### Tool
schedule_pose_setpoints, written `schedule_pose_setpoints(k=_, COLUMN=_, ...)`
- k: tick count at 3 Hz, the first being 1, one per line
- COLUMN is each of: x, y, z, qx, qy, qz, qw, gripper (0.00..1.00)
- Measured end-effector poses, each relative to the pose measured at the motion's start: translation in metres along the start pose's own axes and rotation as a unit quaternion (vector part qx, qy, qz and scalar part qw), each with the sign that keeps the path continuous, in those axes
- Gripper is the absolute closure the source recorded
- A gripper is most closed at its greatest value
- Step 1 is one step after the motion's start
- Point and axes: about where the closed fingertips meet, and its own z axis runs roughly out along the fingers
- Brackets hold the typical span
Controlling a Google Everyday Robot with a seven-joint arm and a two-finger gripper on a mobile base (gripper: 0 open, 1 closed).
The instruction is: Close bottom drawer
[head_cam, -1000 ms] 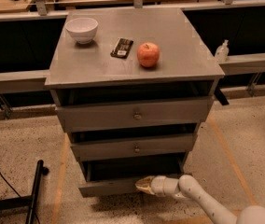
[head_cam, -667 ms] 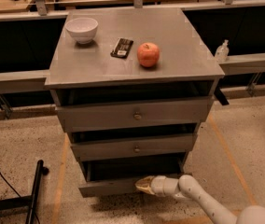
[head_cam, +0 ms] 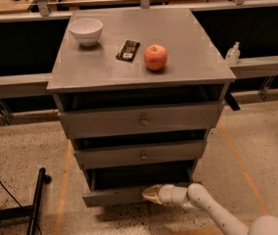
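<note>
The bottom drawer point(head_cam: 112, 196), lowest and slimmest-fronted in the grey cabinet point(head_cam: 188, 38), is sticking out partway, its dark interior showing. The hand point(head_cam: 148, 194) is touching the middle of its front panel.

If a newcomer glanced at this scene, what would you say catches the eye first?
The red apple stands out first, on the grey cabinet top, right of a dark flat packet and a white bowl. Next comes the bottom drawer, sticking out beyond the two above it. The gripper sits low at its front panel, on a white arm reaching in from the lower right.
</note>
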Motion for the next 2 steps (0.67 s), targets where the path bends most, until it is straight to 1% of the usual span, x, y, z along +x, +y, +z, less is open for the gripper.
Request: schedule_pose_setpoints(k=2, x=0.0000, y=0.0000, z=0.0000, qx=0.000, qy=0.000, qz=0.000, qw=1.0000, gripper=1.00)
